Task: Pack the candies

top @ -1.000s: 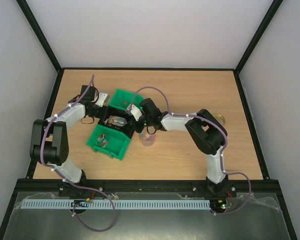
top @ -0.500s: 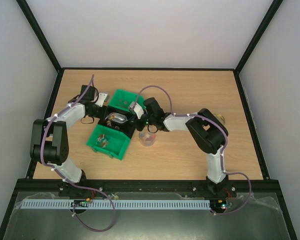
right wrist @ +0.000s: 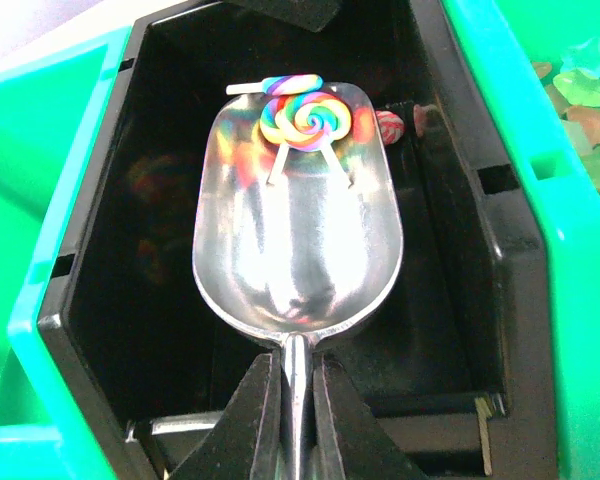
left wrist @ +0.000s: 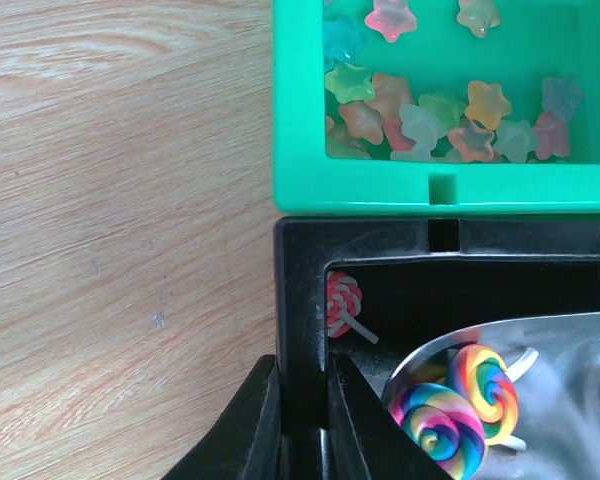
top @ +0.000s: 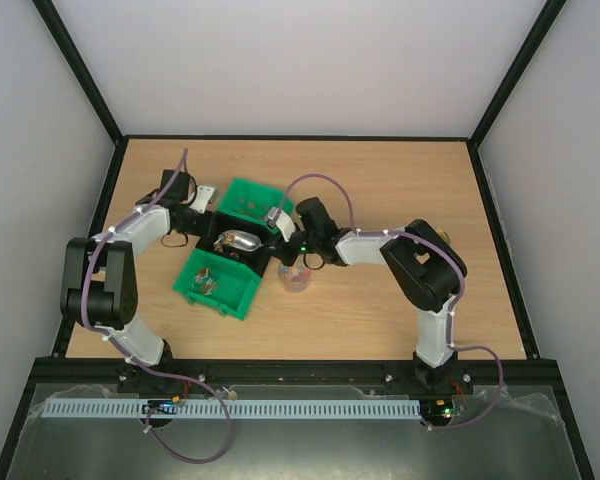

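Jaws of right gripper (right wrist: pixel 295 365) pinch scoop (right wrist: pixel 295 240); only overhead shows jar (top: pixel 293 278).

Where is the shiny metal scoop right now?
In the right wrist view the scoop is inside the black bin, handle pinched by the right gripper, rainbow lollipops in its bowl; from above, left of centre between two green bins.

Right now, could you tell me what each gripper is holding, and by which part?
The right gripper holds the silver metal scoop by its handle; the left gripper clamps the black plastic bin by its wall.
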`<control>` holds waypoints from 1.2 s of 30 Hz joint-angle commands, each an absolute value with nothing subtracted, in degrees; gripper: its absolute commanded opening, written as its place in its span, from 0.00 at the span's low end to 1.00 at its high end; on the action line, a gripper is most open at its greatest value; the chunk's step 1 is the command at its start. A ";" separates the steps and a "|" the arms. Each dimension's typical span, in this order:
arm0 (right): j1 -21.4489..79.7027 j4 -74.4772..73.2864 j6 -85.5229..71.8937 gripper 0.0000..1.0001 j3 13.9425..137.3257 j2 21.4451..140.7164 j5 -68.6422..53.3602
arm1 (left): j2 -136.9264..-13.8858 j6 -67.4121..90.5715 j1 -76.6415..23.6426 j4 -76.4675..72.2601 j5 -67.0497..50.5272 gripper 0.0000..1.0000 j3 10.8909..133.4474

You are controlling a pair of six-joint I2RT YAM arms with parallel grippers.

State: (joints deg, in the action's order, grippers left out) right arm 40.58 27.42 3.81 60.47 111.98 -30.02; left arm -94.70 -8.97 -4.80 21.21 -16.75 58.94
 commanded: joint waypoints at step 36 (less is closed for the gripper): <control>26.45 9.67 12.47 0.01 44.79 78.10 -38.70 | -97.40 -9.92 -4.03 24.63 -16.68 0.02 60.38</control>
State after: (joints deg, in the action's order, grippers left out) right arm 28.32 16.23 9.08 46.46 82.43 -35.81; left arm -95.37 -9.23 -4.43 22.11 -17.52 59.77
